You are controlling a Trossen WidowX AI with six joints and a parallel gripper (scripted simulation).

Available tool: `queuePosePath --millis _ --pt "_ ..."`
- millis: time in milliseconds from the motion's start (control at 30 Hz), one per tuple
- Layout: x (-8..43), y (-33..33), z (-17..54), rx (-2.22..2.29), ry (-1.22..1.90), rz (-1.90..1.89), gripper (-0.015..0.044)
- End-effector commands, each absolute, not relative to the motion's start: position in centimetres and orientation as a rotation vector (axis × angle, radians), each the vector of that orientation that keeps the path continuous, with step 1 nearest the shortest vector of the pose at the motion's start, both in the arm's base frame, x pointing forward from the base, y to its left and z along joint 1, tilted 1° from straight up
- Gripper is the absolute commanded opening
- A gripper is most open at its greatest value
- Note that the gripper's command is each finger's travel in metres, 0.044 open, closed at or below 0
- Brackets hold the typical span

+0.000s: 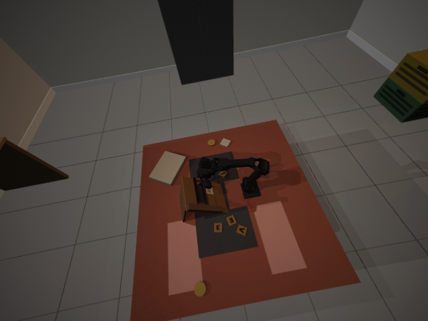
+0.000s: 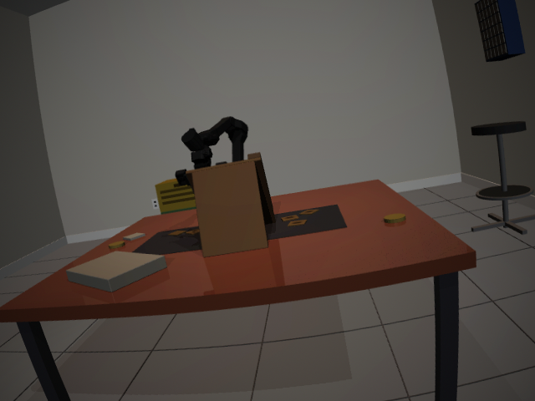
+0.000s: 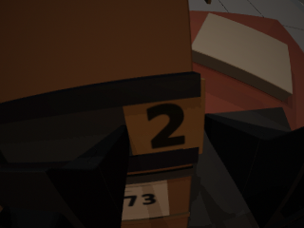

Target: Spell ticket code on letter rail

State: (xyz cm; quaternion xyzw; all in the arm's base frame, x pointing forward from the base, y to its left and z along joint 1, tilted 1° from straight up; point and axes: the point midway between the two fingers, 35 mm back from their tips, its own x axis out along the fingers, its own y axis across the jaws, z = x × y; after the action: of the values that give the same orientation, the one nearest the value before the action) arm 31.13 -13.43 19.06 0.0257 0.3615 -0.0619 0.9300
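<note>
My gripper is shut on the "2" tile, one finger at each side. The tile is upright at the open end of the dark rail, mostly between its two bars, its outer edge slightly past them. No other tile shows in the visible rail part; the left finger hides some. The board leans. The ticket shows "73" at its right end; the rest is hidden. An "E" tile, a "3"-like tile and a "V" tile lie flat.
Two tiles lie on the dark mat beside the board's open end. A thick pale block stands beyond that end. Yellow discs and a small white square lie on the counter.
</note>
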Motion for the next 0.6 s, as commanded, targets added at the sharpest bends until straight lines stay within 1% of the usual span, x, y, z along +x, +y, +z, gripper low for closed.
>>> queuePosePath --millis 0,567 --pt "31.1 -13.2 19.0 0.056 0.74 -0.134 0.0" --pt "31.3 -12.2 19.0 0.057 0.74 -0.133 0.0"
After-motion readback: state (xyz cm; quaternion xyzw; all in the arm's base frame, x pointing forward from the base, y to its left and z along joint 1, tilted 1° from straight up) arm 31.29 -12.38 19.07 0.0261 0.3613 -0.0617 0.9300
